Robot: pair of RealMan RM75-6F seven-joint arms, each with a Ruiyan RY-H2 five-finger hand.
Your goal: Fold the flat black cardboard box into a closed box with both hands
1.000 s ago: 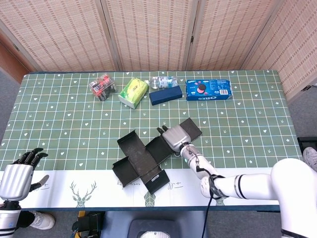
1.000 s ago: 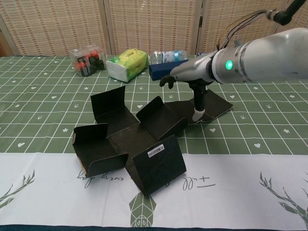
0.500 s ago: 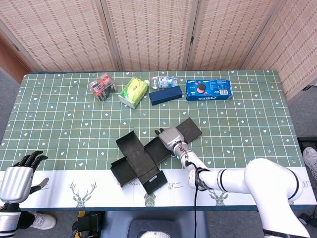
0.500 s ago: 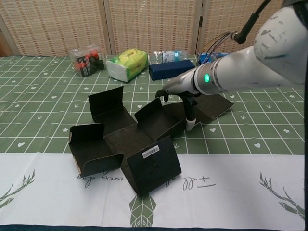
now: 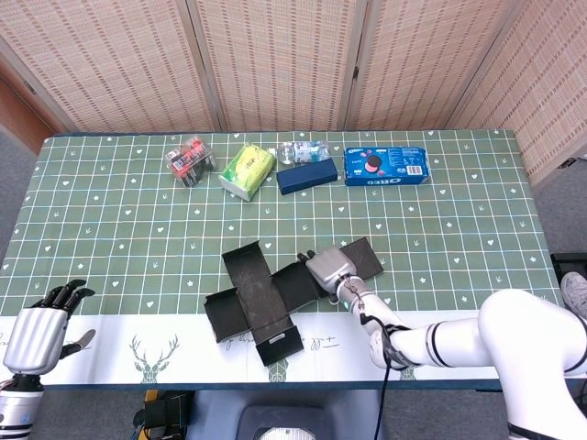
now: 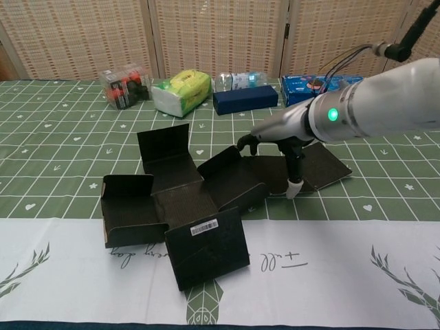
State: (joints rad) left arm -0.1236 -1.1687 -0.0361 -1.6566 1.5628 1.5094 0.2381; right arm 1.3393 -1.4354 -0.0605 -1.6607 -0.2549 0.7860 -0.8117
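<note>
The black cardboard box [image 5: 275, 295] is lying unfolded near the front of the desk [image 5: 110, 229], its flaps partly standing up. The right hand [image 5: 326, 269] is pressing a fingertip [image 6: 293, 187] down on the box's right flap, fingers spread and holding nothing. The left hand [image 5: 41, 325] is hovering over the desk's front left corner, empty, fingers loosely parted.

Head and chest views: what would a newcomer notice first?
The black cardboard box, spread out cross-shaped with flaps half raised, near the front of the green table. The right hand presses a fingertip on its right-hand flap. The left hand hovers over the front left corner, holding nothing.
</note>
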